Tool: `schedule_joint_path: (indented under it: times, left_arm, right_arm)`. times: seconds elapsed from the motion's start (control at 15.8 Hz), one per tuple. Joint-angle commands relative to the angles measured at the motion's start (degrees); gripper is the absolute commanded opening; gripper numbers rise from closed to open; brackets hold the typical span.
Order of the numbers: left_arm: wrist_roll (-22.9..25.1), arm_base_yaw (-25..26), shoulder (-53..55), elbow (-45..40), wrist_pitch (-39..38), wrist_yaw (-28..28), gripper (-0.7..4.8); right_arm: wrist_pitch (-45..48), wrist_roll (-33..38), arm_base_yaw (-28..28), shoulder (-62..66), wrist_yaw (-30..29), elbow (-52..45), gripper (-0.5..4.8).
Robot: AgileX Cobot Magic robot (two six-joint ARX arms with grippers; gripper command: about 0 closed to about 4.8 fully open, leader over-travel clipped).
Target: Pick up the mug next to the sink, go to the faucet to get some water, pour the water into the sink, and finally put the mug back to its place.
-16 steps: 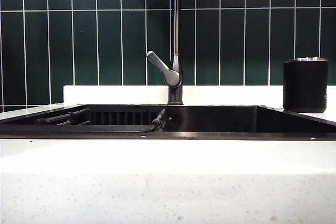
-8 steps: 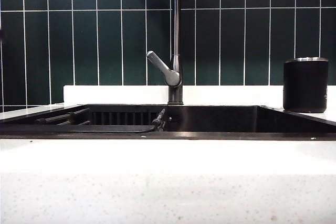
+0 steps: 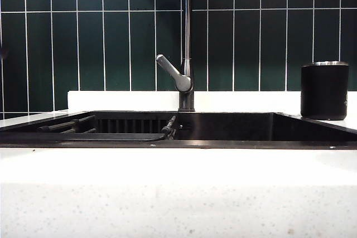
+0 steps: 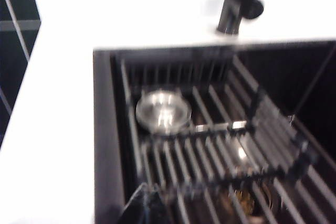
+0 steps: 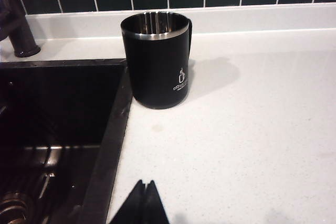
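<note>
While my right gripper (image 5: 143, 203) hangs over the white speckled stone counter (image 5: 252, 129) just beside the sink's dark rim, its two black fingers are pressed together to a point, clenched on nothing. Ahead of it stands the matte black cylindrical mug with a shiny steel rim (image 5: 156, 59), upright on the counter, its base right at the corner of the rim, handle turned toward the tiled wall, small pale logo facing my right wrist camera. Mug and gripper are well apart.

My left gripper (image 4: 144, 203) sits over the wide rectangular black recessed sink (image 4: 105, 145), fingers likewise closed tight and empty. That view is blurred. Beneath it a black slatted rack (image 4: 220, 150) lies across the basin, and a round shiny metal drain fitting (image 4: 163, 111) shows through the bars. Beyond the far edge of the sink, the foot of the tall slim dark-grey metal faucet (image 4: 231, 9) rises from the white ledge.

Exterior view: neither arm shows. The faucet (image 3: 187, 37) stands upright behind the sink (image 3: 223, 129), near the middle, its slanted silver-grey lever handle (image 3: 173, 72) pointing up and left. The mug (image 3: 324, 90) rests on the counter at the right of the basin, apart from the faucet. Dark green tiles with pale grout (image 3: 89, 43) cover the wall behind. I see no water running from the tap
</note>
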Motion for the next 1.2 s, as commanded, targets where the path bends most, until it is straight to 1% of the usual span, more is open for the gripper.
schedule_joint_path:
  times: [0.06, 0.32, 0.44, 0.57, 0.76, 0.95, 1.2]
  left_arm:
    - [-0.85, -0.07, -4.85, -2.75, 0.04, -0.22, -0.06]
    - [-0.87, -0.07, -9.11, -5.27, -1.86, -0.42, -0.06]
    - [-0.87, -0.07, -10.56, -6.19, -2.08, -0.39, -0.06]
    - [-0.85, -0.07, -10.8, -6.64, -2.45, -0.44, -0.06]
    - [0.15, -0.07, -10.8, -8.24, -1.62, -0.42, -0.06]
    - [0.15, -0.07, -10.82, -9.62, -1.01, -0.44, -0.06]
    - [0.09, -0.07, -10.8, -10.01, -0.85, -0.42, -0.06]
  right_arm:
    - [0.11, -0.07, 0.02, -0.35, 0.57, 0.22, -0.02]
    - [0.24, 0.02, 0.09, -0.37, 0.48, -1.68, -0.02]
    - [1.81, 0.0, 1.29, -0.39, 0.81, -3.98, -0.02]
    - [3.37, 0.0, 2.32, -0.42, 1.77, -5.46, -0.02]
    - [8.35, -0.07, 4.81, -0.46, 1.84, -7.82, -0.02]
    - [8.85, -0.57, 6.34, -0.5, 2.03, -9.25, -0.02]
    - [8.81, 1.51, 6.43, -0.66, -0.13, -9.51, -0.01]
